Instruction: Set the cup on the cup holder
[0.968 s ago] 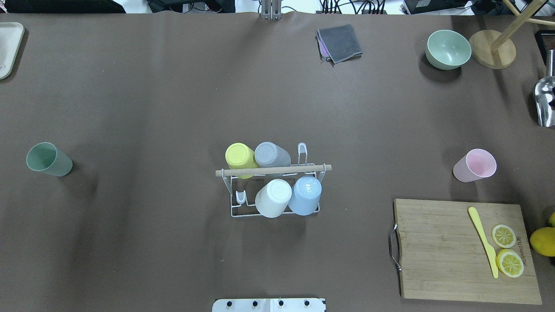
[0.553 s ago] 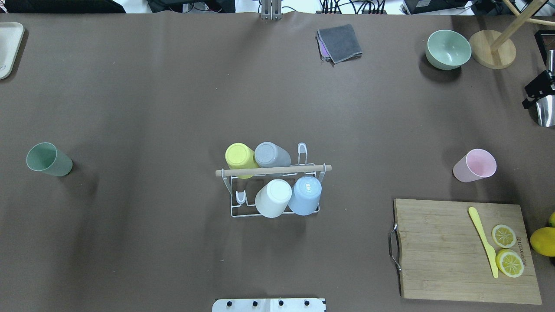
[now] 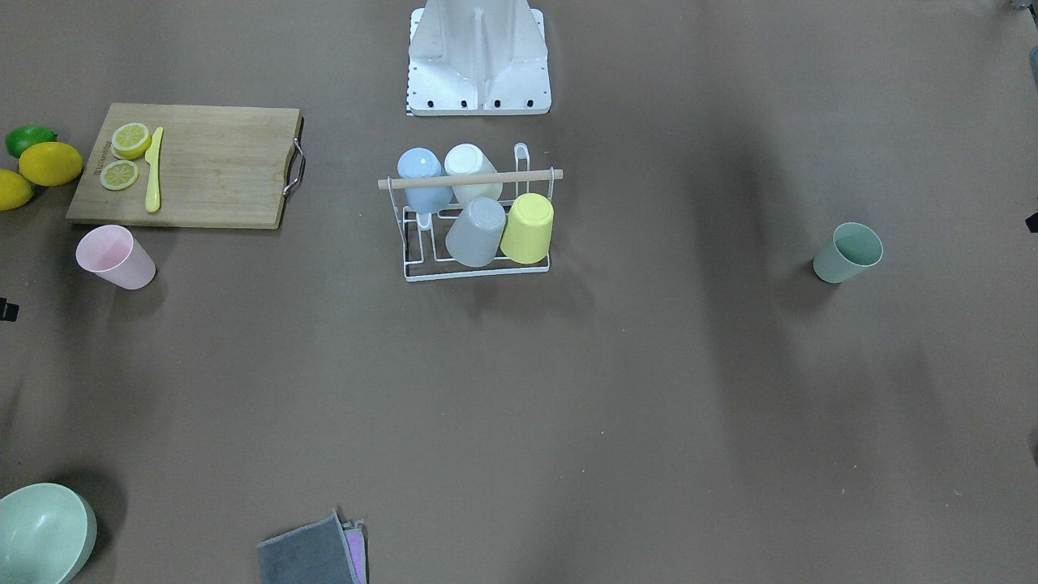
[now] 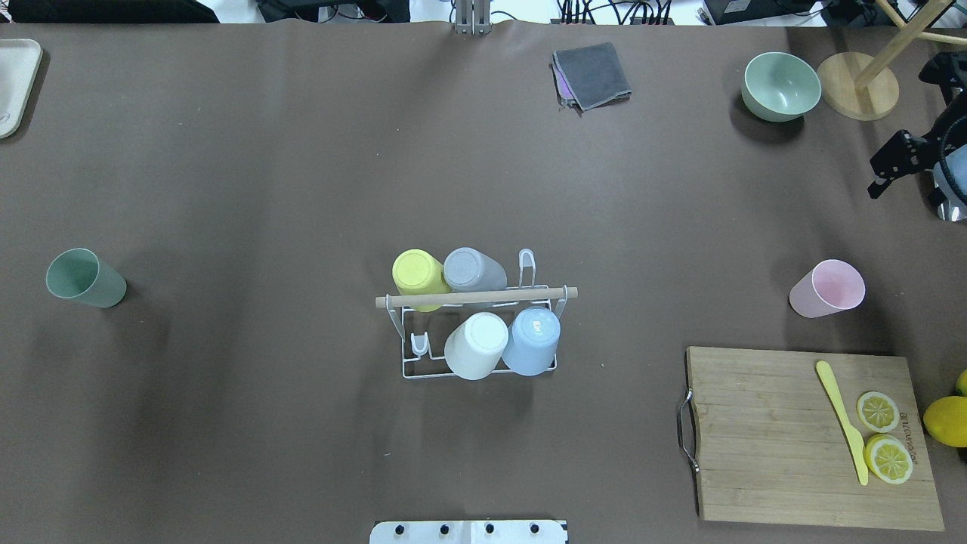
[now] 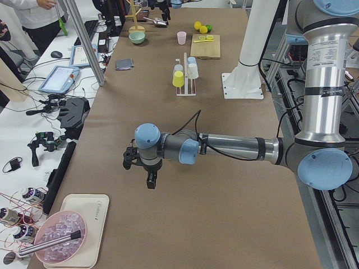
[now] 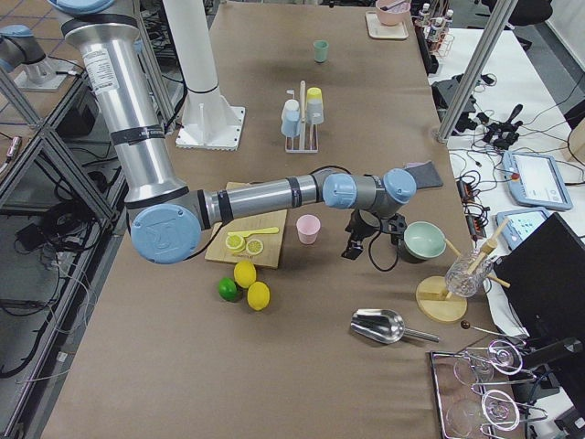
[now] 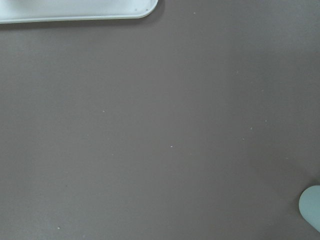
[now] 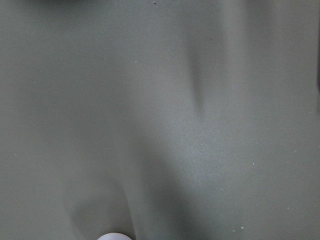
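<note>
The white wire cup holder with a wooden rod handle stands mid-table and carries yellow, grey, white and blue cups upside down. It also shows in the front-facing view. A green cup stands upright at the far left. A pink cup sits at the right. My right gripper hangs above the table at the right edge, beyond the pink cup, empty, with its fingers apart in the exterior right view. My left gripper hovers empty above the table's left end. I cannot tell if it is open.
A cutting board with lemon slices and a yellow knife lies front right, with lemons beside it. A green bowl, a wooden stand and a grey cloth are at the back. A tray is at the back left.
My right gripper has come into the overhead view from the right edge and moved leftward. The cups and holder have not moved.
</note>
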